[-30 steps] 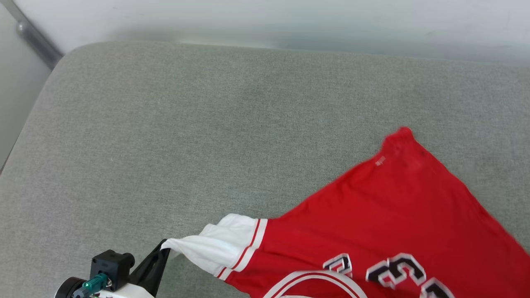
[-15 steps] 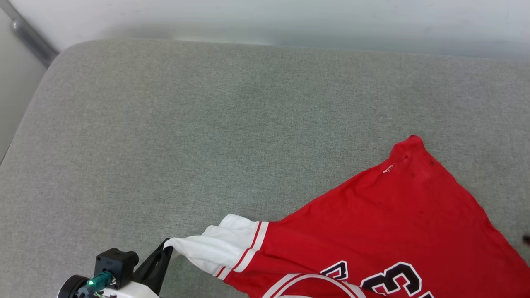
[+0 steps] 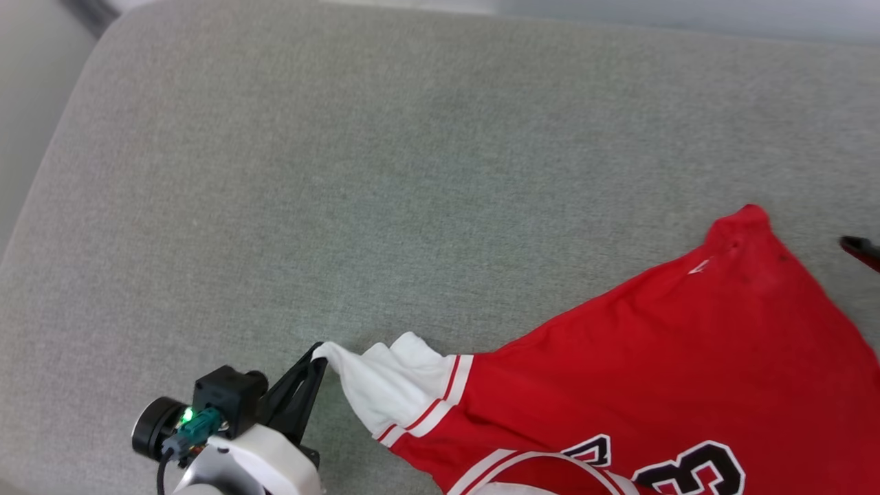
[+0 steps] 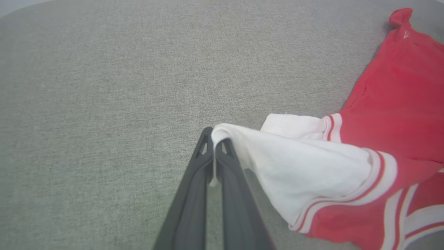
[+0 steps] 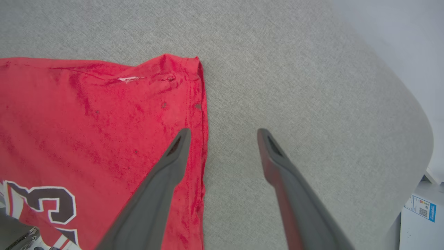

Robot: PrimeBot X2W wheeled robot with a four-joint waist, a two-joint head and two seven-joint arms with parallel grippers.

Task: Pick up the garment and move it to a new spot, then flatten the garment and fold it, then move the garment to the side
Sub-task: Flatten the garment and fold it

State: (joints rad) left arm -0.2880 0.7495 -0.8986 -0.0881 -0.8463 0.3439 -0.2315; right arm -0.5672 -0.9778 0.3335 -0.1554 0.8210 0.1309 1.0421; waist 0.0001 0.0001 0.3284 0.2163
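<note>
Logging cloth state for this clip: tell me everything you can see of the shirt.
The shirt is a red jersey of thin, soft-looking fabric with a white short sleeve edged in red-and-white stripes, and a black, white-outlined 3 printed on it. It lies spread but rumpled on the grey cushion, one red corner pointing away from the robot. The left gripper is shut on the sleeve's tip. The right gripper hangs open over the hem edge; it is not touching the shirt.
</note>
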